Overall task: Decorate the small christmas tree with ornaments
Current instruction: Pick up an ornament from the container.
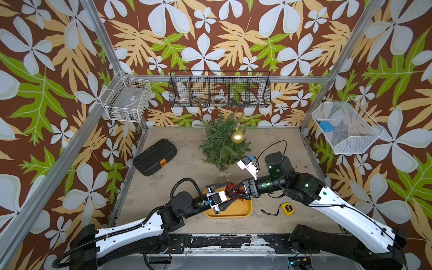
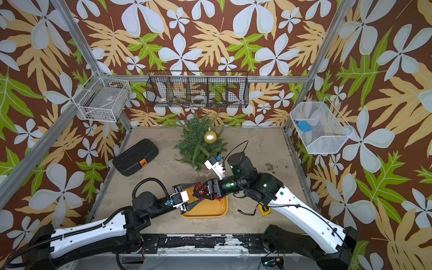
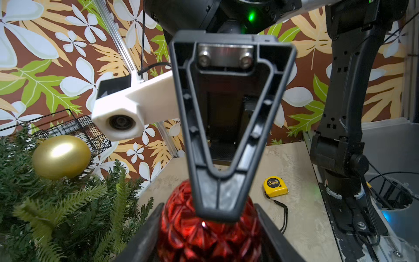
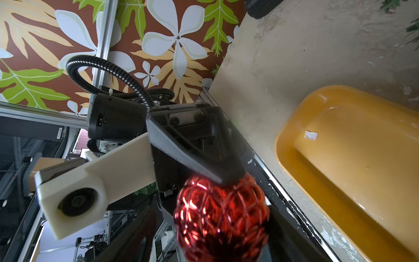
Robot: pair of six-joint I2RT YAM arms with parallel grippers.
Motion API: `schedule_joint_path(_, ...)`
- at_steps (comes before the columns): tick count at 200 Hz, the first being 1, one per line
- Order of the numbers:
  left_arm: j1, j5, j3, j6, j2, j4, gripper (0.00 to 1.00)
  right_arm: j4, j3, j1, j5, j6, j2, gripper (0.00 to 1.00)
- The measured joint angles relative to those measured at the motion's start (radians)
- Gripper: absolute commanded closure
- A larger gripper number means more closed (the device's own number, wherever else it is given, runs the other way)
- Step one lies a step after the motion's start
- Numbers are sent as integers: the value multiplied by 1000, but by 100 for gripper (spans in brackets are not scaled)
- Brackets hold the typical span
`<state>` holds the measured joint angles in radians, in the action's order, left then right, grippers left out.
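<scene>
Red ornament (image 3: 192, 240) clamped in left tool (image 3: 208, 217); right tool (image 4: 217, 215) straddles it, grip unclear. Best confirm right hold before left releases.

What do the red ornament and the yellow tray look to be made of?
Red ornament: probably thin plastic or glass, glossy faceted shell with sharp glints. Yellow tray: likely moulded plastic, smooth, semi-gloss, rounded rim.

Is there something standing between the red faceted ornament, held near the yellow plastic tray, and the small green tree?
No loose object does: only bare tabletop lies between the red faceted ornament and the small bushy green tree. The right arm's white wrist camera hangs beside that path, near the tree's front edge.
</scene>
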<state>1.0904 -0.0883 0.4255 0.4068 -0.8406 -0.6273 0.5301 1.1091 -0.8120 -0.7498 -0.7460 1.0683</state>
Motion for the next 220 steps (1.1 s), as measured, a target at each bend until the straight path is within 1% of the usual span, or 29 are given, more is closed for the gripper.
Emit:
schedule_joint_path(38,0,-9,7,14,-20,-19,44,0,-10,0,-1,3,0,36)
schedule_joint_path(57,0,-17,7,17,-24,-29,44,1,-10,0,-1,3,0,38)
schedule_joint_path(68,0,-17,7,17,-24,-29,44,3,-9,0,-1,6,0,39)
schedule_joint_path(87,1,-19,7,17,-23,-30,44,10,-6,0,0,14,0,35)
schedule_joint_path(143,1,-21,3,18,-17,-37,44,10,5,6,-6,17,3,36)
schedule_joint_path(191,1,-23,5,20,-21,-38,43,13,8,7,-8,18,9,41)
schedule_joint_path(203,1,-24,5,21,-21,-40,41,16,11,7,-8,18,9,43)
schedule_joint_path(220,1,-25,5,21,-21,-42,30,16,13,7,-9,18,8,43)
